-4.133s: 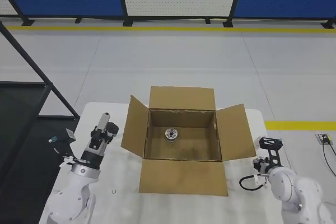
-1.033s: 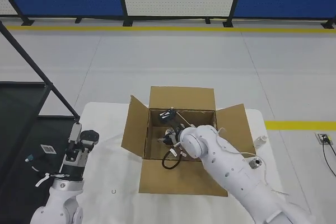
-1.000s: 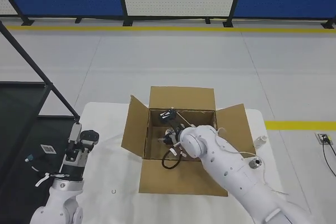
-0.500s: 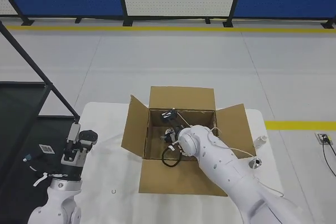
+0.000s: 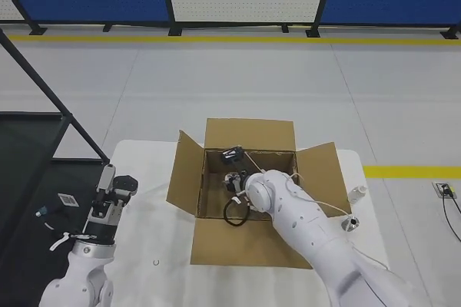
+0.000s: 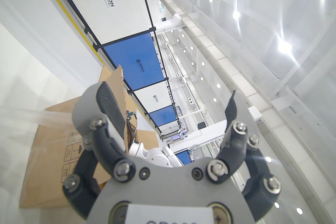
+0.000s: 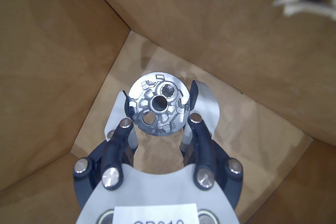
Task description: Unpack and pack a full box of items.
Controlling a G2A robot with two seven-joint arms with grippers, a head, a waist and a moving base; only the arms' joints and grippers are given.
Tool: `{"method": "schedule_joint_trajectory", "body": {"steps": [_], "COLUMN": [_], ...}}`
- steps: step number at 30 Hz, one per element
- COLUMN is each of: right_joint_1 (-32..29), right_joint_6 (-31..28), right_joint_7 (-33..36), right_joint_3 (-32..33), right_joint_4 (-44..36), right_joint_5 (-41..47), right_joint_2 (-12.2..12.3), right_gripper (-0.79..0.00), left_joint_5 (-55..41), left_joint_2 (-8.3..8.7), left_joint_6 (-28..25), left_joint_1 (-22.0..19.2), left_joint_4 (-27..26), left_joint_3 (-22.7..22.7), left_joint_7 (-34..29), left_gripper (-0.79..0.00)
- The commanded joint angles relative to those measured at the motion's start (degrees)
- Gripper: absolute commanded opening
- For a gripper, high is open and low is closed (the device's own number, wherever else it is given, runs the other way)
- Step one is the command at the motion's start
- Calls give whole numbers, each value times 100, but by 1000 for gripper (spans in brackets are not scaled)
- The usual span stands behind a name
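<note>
- Right jaws: down inside the cardboard box (image 7: 65, 25), pinching a metal disc (image 7: 158, 107) across its rim. One pad (image 7: 127, 104) bears on each side, and the disc's face is turned back toward the wrist.
- Disc location: between the right jaws, close to a corner of the box floor. Cannot tell whether it is clear of the floor.
- Judgement: the rim grip suits a thin, flat part, since a flat face gives the pads nothing to close on.
- Left jaws: spread wide, nothing between the pads (image 6: 110, 109), aimed upward, with an outer box flap just beside them. Probably parked clear so the right arm has the box to itself.
- On the surface (image 5: 154, 230), well apart from both jaws: a small bottle (image 5: 359, 192) and a small metal part (image 5: 352, 223). Judgement: unpacking is near its end.
</note>
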Motion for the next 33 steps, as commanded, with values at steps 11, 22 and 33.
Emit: {"method": "schedule_joint_trajectory", "body": {"steps": [11,22,33], "right_joint_1": [-1202,-3534,-5511], "right_joint_6": [554,816,1124], "right_joint_7": [300,1638,2134], "right_joint_3": [1002,2742,4112], "right_joint_4": [-3038,-7942,-10634], "right_joint_5": [-1048,-2817,-3780], "right_joint_2": [804,1523,1742], "right_gripper": [-785,-785,-785], "left_joint_5": [70,122,157], "left_joint_2": [2,-1,-6], "left_joint_6": [69,116,107], "left_joint_1": [-210,-334,-505], "left_joint_4": [94,171,154], "left_joint_3": [177,389,674], "left_joint_7": [-90,-195,-389], "left_gripper": [0,0,0]}}
